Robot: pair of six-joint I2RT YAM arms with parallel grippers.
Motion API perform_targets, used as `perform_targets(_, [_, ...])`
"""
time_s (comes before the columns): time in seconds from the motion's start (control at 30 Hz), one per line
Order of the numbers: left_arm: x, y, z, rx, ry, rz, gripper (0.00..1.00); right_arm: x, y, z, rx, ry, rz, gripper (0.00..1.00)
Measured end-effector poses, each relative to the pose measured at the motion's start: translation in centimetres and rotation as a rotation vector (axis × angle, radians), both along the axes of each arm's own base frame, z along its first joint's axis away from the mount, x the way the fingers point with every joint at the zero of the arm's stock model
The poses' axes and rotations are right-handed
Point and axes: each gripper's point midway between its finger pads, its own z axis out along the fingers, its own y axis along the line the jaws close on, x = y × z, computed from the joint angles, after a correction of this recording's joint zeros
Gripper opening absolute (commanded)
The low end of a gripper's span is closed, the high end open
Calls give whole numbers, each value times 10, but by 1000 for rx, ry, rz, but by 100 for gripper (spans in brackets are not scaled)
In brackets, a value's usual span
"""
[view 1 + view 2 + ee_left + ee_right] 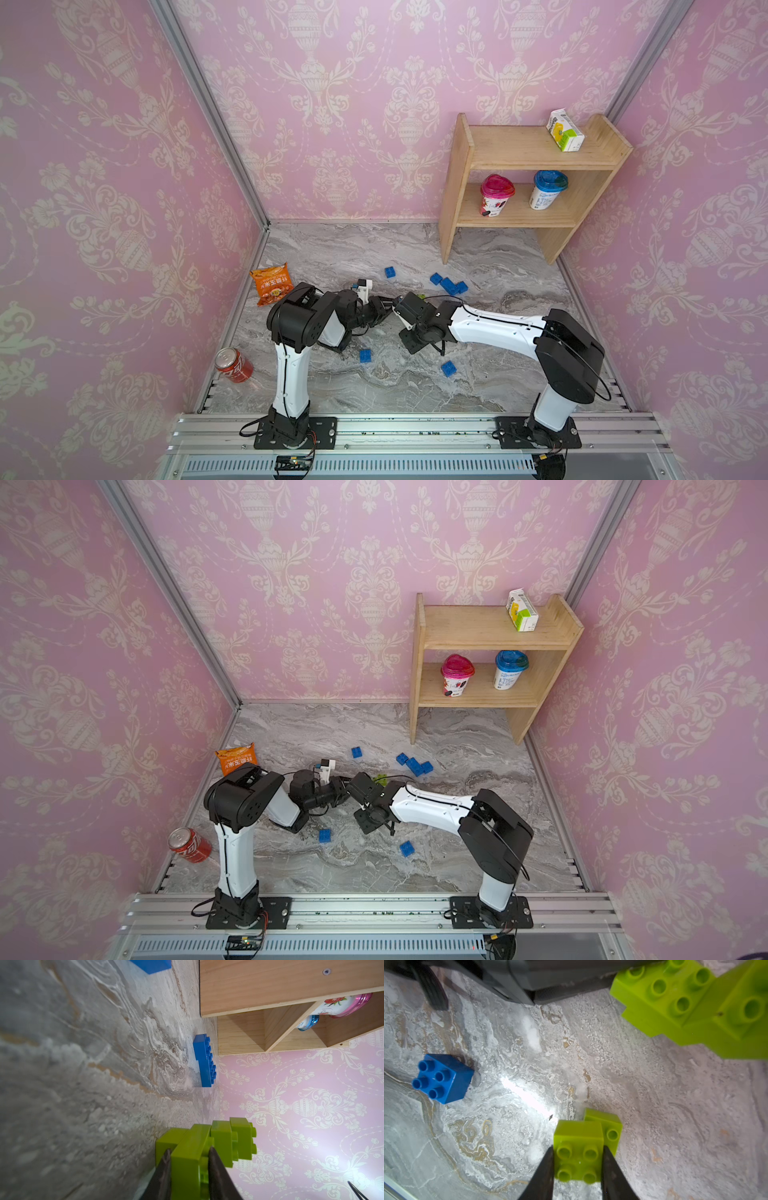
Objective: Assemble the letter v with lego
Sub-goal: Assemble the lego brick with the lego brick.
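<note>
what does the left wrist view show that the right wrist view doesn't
Only left wrist: the wooden shelf, its pink-lidded cup, pink wallpaper, a blue brick cluster, and the left gripper clamping a lime green stepped stack. Only right wrist: a lone blue square brick, and the right gripper shut on a lime green pair. Both: the marble tabletop and that stepped stack.

An orange snack bag [271, 284] is lying by the left wall; a red can [233, 365] is standing upright; a wooden shelf [511, 146] is standing far right, carrying a carton [564, 129] above, a pink-lidded cup [496, 200] and a blue-lidded cup [548, 189] below.
</note>
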Motion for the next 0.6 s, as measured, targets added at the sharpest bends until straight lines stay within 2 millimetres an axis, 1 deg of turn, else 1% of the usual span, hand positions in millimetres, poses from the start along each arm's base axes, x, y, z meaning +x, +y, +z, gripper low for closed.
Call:
perform_targets(0.33, [0, 0, 0, 1, -1, 2, 26, 1, 2, -3, -5, 5, -5, 4])
perform_targets(0.43, [0, 0, 0, 1, -1, 2, 26, 5, 7, -2, -6, 4, -17, 2])
perform_targets(0.6, [0, 0, 0, 1, -2, 2, 26, 8, 14, -2, -6, 16, -87, 0])
